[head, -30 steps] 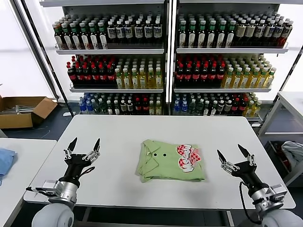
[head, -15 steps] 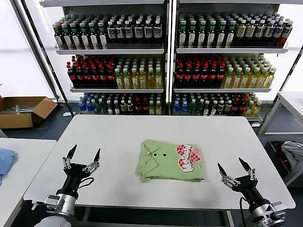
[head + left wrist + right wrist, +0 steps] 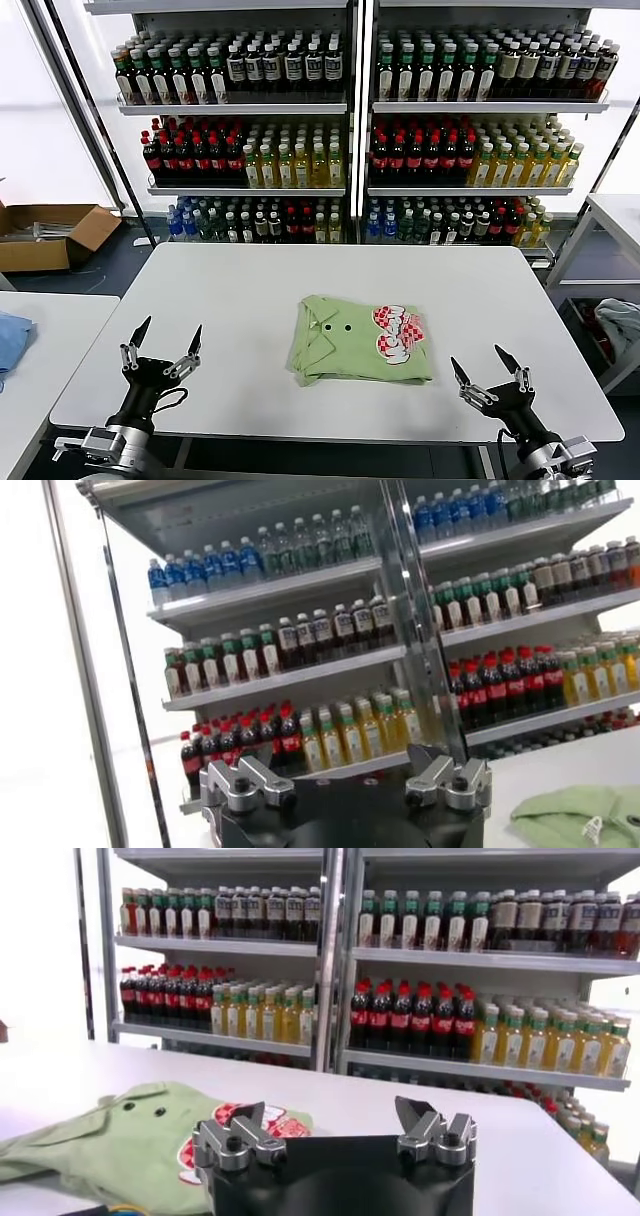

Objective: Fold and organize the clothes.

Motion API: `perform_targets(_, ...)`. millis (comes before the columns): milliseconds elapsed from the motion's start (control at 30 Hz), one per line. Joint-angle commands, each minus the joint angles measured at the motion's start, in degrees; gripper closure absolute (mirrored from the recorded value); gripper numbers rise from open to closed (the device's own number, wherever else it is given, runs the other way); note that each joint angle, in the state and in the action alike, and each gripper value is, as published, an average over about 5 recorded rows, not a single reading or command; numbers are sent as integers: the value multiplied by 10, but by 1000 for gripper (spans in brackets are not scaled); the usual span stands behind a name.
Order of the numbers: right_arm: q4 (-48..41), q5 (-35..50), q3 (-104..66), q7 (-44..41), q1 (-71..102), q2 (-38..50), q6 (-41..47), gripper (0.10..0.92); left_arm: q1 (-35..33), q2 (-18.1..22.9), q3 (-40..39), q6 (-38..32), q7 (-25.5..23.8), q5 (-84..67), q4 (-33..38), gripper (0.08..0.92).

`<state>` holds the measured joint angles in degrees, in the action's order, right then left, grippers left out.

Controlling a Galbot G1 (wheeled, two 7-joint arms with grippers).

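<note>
A light green collared shirt point(image 3: 360, 340) with small dark buttons and a red-and-white print lies folded on the white table point(image 3: 250, 300), near its middle. It also shows in the right wrist view point(image 3: 130, 1138) and at the edge of the left wrist view point(image 3: 580, 815). My left gripper point(image 3: 160, 338) is open and empty at the table's front left, well apart from the shirt. My right gripper point(image 3: 483, 366) is open and empty at the front right, apart from the shirt. The plain green shirt is not in view.
Shelves of bottles point(image 3: 350, 130) stand behind the table. A cardboard box point(image 3: 50, 235) sits on the floor at far left. A second table point(image 3: 40, 350) at the left holds a blue cloth point(image 3: 10, 340). A pale cloth point(image 3: 620, 325) lies at far right.
Both grippers have drawn back and down toward the table's front edge, still open. The folded shirt has not moved.
</note>
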<state>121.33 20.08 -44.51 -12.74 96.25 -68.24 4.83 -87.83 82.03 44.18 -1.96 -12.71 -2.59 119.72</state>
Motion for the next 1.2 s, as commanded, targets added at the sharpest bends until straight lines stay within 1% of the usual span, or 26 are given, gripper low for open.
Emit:
perform_targets(33,2,-10,4,-1,10,-9,-4,203,-12,8,8,-6,-7,11,9,177)
perform_targets(533,-7,-10,4,1,17,-12,-10,203,-12,18,-13,0,-4,21,12,177)
perform_targets(667,-5,-13,3,4,19,-11,-9,203,-13,18,-12,0,-5,22,9,177)
perform_targets(967,-2,8,-6,-3,17,-9,-1,203,-12,14,-9,-3,-5,21,3,177)
perform_targets(1200,-2,3,-3,-6,21,-12,0,203,-10,14,-9,-2,-4,21,1,177)
